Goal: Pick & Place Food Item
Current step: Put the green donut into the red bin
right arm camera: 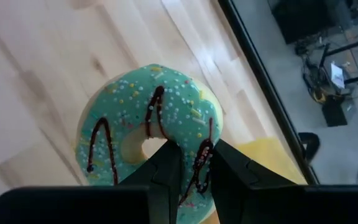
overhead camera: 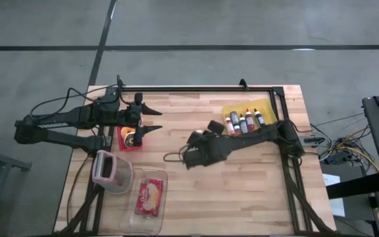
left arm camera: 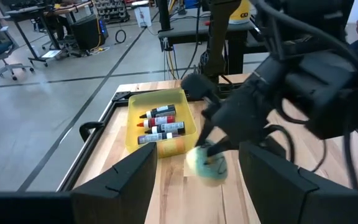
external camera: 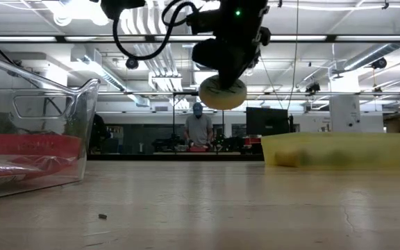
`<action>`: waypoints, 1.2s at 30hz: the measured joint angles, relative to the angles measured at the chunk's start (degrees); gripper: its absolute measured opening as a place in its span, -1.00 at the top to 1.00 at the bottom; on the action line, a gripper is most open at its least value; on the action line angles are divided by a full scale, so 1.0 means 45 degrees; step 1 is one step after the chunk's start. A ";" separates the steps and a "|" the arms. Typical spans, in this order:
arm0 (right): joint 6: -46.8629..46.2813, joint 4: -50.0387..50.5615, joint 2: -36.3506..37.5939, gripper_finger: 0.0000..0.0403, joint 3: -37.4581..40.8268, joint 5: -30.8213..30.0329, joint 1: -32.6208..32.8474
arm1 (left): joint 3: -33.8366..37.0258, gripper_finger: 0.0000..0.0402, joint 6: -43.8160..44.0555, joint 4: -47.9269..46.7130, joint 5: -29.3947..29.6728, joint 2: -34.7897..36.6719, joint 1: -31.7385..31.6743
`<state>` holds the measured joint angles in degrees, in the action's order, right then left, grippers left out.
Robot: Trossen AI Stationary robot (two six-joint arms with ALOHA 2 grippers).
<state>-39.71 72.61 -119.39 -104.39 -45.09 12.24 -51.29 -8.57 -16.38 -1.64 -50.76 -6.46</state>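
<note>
A teal-iced donut (right arm camera: pixel 151 134) with chocolate drizzle and sprinkles is held by my right gripper (right arm camera: pixel 194 171) above the middle of the table. In the low view the donut (external camera: pixel 222 94) hangs under the gripper (external camera: pixel 224 73), well clear of the tabletop. In the high view the right gripper (overhead camera: pixel 187 157) hides the donut. My left gripper (overhead camera: pixel 153 120) is open and empty over the table's left part, beside a red tray (overhead camera: pixel 125 143). Its wrist view shows its spread fingers (left arm camera: pixel 123 177) and the donut (left arm camera: pixel 207 165) farther off. My right gripper pinches the donut's ring (right arm camera: pixel 196 155) between its two fingers. One finger (right arm camera: pixel 166 171) sits at the hole and the other (right arm camera: pixel 232 171) at the outer rim. The fingers come from above. The donut is lifted clear and hangs below them, roughly level.
A yellow bin (overhead camera: pixel 245 108) with several sauce bottles stands at the far right. A clear container with a pink lid (overhead camera: pixel 110 170) and a clear tub holding a red packet (overhead camera: pixel 149 197) stand near the front left. A black frame (overhead camera: pixel 288 141) edges the table. Bare wood lies at the front right.
</note>
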 joint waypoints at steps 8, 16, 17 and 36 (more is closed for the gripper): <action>0.2629 -0.2465 0.0027 0.69 0.0608 -0.0078 -0.0673 | 0.0000 -0.15 -0.0002 0.0000 0.0003 0.0000 0.0000; 0.6877 -0.6993 0.0107 0.69 0.1970 0.1476 -0.1185 | 0.0000 -0.15 0.0003 0.0000 0.0003 0.0000 0.0000; 0.7366 -0.7501 0.0163 0.69 0.2174 0.1870 -0.1208 | 0.0000 -0.15 -0.0002 0.0000 0.0000 0.0000 0.0000; 1.0122 -2.1420 0.4617 0.69 1.0411 0.5163 -0.2618 | 0.0000 -0.15 -0.0002 -0.0048 0.0003 -0.0180 0.0000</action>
<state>5.83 -23.78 -98.62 -57.54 -21.86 0.46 -51.29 -8.58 -16.60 -1.63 -51.57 -6.46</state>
